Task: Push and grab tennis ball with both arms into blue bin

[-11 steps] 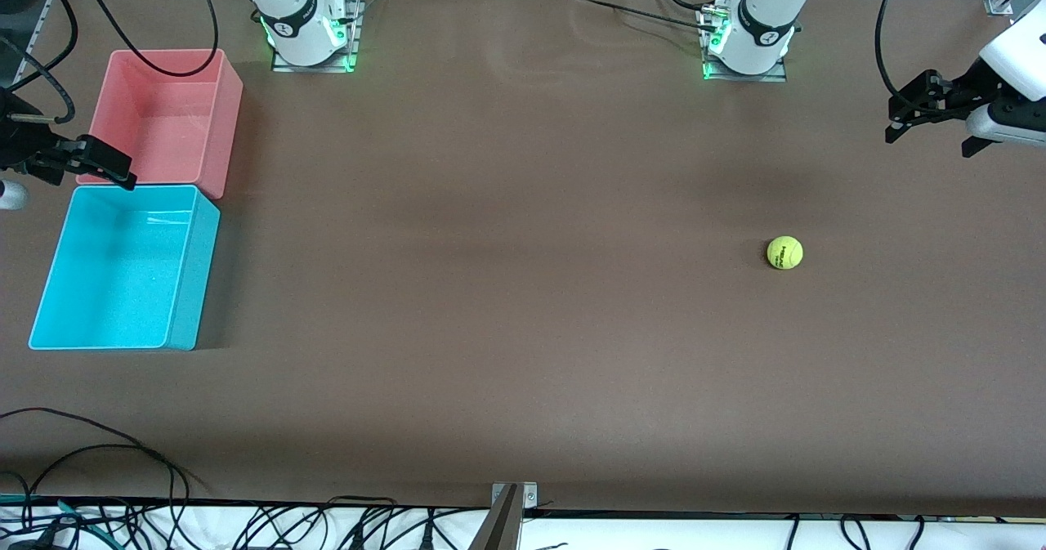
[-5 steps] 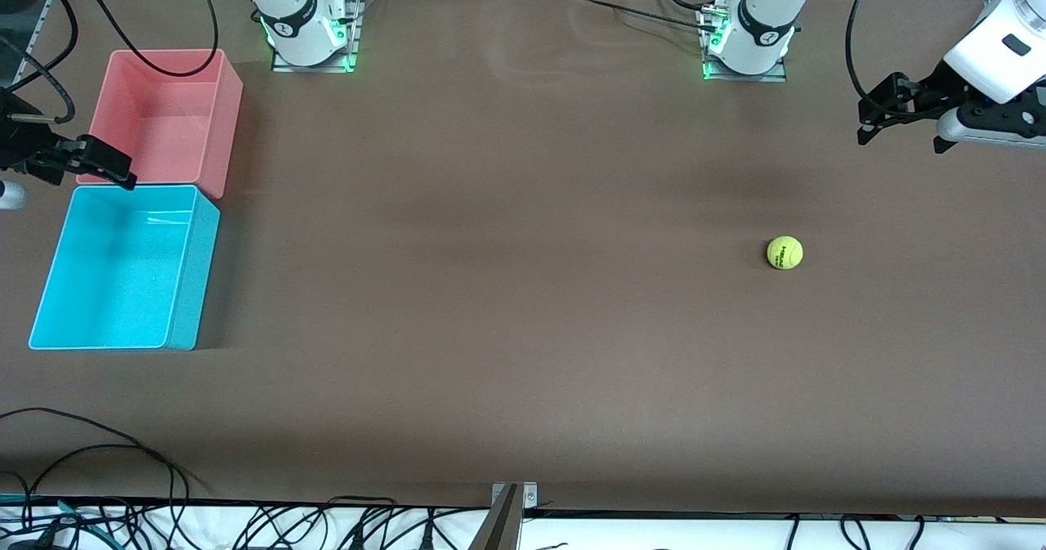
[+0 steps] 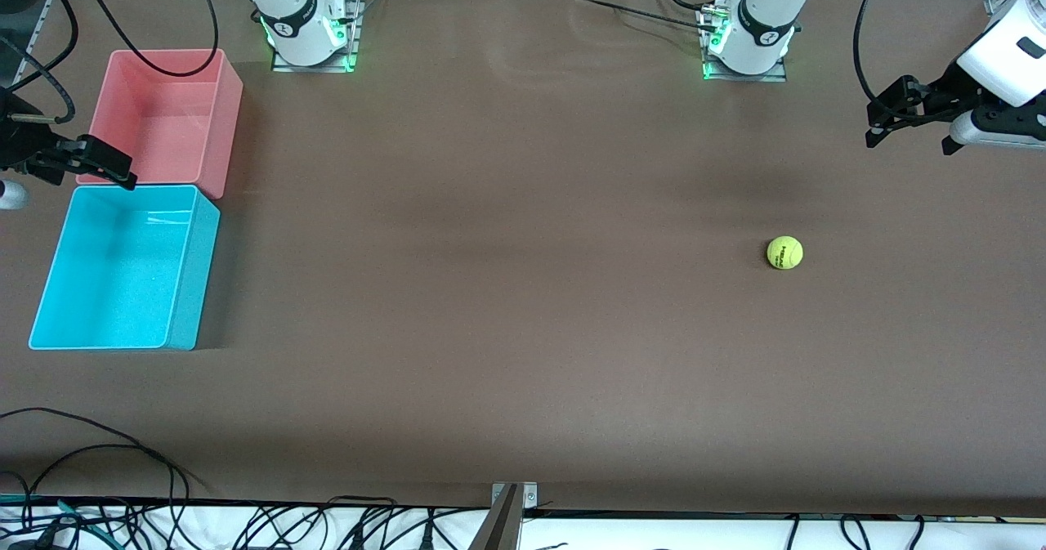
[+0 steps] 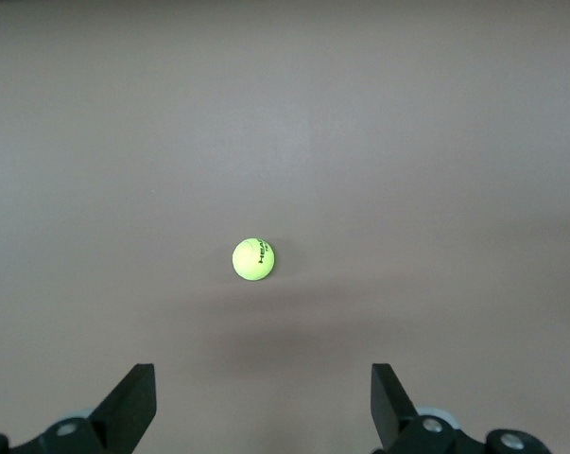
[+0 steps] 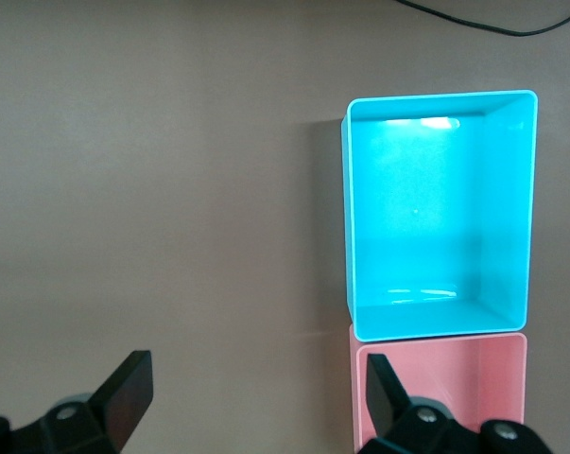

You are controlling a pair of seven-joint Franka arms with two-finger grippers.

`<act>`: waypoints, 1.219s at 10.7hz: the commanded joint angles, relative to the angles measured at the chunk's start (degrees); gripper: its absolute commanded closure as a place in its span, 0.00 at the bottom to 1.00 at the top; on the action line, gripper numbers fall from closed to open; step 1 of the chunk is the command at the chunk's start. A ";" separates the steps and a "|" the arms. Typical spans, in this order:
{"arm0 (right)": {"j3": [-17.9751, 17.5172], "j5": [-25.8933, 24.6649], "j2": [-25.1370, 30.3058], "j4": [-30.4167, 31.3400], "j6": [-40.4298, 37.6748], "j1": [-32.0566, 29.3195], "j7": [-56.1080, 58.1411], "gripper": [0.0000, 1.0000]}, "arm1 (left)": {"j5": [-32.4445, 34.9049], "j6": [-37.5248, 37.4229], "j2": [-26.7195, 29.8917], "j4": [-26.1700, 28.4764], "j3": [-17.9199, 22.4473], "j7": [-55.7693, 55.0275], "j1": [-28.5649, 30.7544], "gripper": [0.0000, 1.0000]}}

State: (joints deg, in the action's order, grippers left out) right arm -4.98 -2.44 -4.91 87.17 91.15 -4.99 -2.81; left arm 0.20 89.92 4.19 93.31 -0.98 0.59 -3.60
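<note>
My left claw (image 3: pixel 907 121) hangs in the air over the bare desk (image 3: pixel 523 288) at the left arm's end. Fingers spread wide, nothing between them. In the left wrist view both fingertips (image 4: pixel 133 402) frame open desk, with the ball ahead of the gap.

Key relation: in the front view the tennis ball (image 3: pixel 784 252) lies at about 7 o'clock from my left claw, well apart from it and resting on the desk, touching nothing. In the left wrist view the ball (image 4: pixel 253 259) sits a little off the midline between my fingers, toward the finger at that picture's left edge. My left claw is by far the closer one.

Ball has no long axis; round, so no grasp direction is favoured. Dark lettering faces up and toward the front camera.

My right claw (image 3: pixel 102 162) waits at the right arm's end, over the seam where the pink bin (image 3: pixel 167 60) meets the blue bin (image 3: pixel 192 272). Its fingers are spread too, holding nothing; the right wrist view shows the blue bin (image 5: pixel 436 326) with no ball in it.

From the ball, the blue bin lies at about 9 o'clock in the front view, most of the desk between them. Judgement: task barely begun. My left claw should get on the ball's 3 o'clock side and push it toward 9 o'clock, into my right claw's reach.
</note>
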 commanded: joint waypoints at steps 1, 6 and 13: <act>0.06 0.94 -0.19 -1.04 -0.98 -0.02 -0.62 0.00 | 0.50 -1.59 -1.64 -2.69 0.19 -0.59 -0.27 0.00; 0.06 0.94 -0.28 -1.04 -0.98 -0.02 -0.62 0.00 | 0.50 -1.85 -1.73 -2.61 0.19 -0.51 -0.10 0.00; -0.03 1.03 -0.28 -1.04 -0.98 0.07 -0.62 0.00 | 0.50 -5.10 -2.95 -2.60 0.28 -0.50 2.45 0.00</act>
State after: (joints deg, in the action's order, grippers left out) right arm -4.98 -2.43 -4.92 87.18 91.15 -4.99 -2.81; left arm 0.20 86.61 2.85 92.70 -0.69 0.40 -2.68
